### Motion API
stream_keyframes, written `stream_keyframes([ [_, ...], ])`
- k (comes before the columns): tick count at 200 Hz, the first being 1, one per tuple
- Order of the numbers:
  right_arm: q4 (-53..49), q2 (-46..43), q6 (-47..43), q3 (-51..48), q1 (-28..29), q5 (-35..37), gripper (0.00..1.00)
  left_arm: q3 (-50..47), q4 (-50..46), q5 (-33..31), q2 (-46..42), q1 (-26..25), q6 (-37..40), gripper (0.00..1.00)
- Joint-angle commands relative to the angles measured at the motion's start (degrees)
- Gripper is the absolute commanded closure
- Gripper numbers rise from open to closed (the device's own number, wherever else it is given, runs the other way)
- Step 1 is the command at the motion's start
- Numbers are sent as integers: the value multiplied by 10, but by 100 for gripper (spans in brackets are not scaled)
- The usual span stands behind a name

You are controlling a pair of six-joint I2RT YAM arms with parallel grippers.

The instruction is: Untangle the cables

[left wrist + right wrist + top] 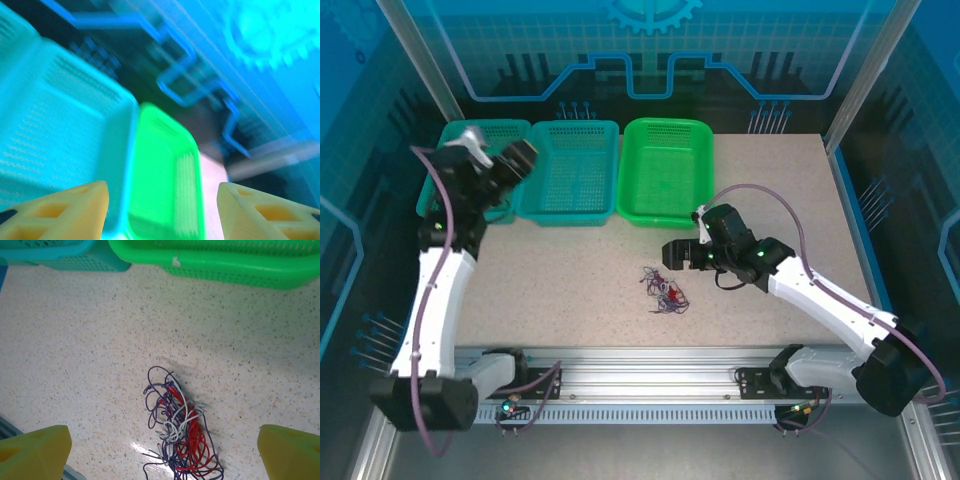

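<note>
Overhead view: the cables lie as one small knotted clump on the speckled table, a little below the centre of the frame. Red, pale and dark purple strands are mixed together, with a few loose loops straying out to the upper left.

The right claw sits just above and to the right of the clump, pointing left. How high it is over the table cannot be told from this view. In the right wrist view the right claw is spread wide, its yellow fingertips in the two bottom corners. The clump lies on the table in the gap between them, well apart from both fingertips. Red strands bunch at the lower right of the clump and a dark loop rises at its top.

Along the top edge of the same view run a teal basket on the left and a green basket on the right.

In the overhead view the left claw is raised at the upper left, over the seam between a darker green basket and the teal basket. The bright green basket stands to the right of these, all three in a row at the far edge.

The left wrist view is blurred. The left claw is spread, with yellow fingers at the bottom. The teal basket is at the left and the green one at the centre.
</note>
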Motion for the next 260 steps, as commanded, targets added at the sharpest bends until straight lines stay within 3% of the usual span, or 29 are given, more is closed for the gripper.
stream_keyframes([
  [1, 4, 20, -10, -13, -7, -20, 4, -67, -27, 27, -38, -92, -35, 41],
  [29, 9, 56, -11, -24, -6, -20, 5, -146, -25, -9, -54, -225, -40, 44],
  [52, 12, 96, 3, -41, -2, -20, 6, -208, 47, -7, -39, -286, -28, 43],
  [79, 16, 139, 73, -63, 10, -24, 5, -242, 131, 31, -18, -308, 68, 40],
  [100, 33, 166, 115, -71, 30, -28, 2, -236, 134, 65, -16, -308, 190, 32],
  [123, 48, 202, 116, -63, 53, -23, 3, -222, 127, 105, -28, -308, 274, 28],
  [138, 57, 221, 108, -63, 53, -14, 15, -213, 113, 123, -38, -308, 314, 24],
  [174, 30, 254, 0, -34, 58, 0, 75, -179, 16, 130, -65, -309, 445, 17],
  [181, 31, 247, -31, -34, 58, -6, 83, -172, -10, 132, -71, -309, 479, 16],
  [217, -5, 170, -221, -7, 55, -40, 100, -168, -76, 124, -94, -308, 633, 11],
  [235, -42, 143, -309, 20, 51, -57, 100, -158, -92, 125, -75, -309, 666, 11],
  [260, -85, 123, -399, 50, 53, -68, 100, -144, -95, 177, -38, -310, 696, 9],
])
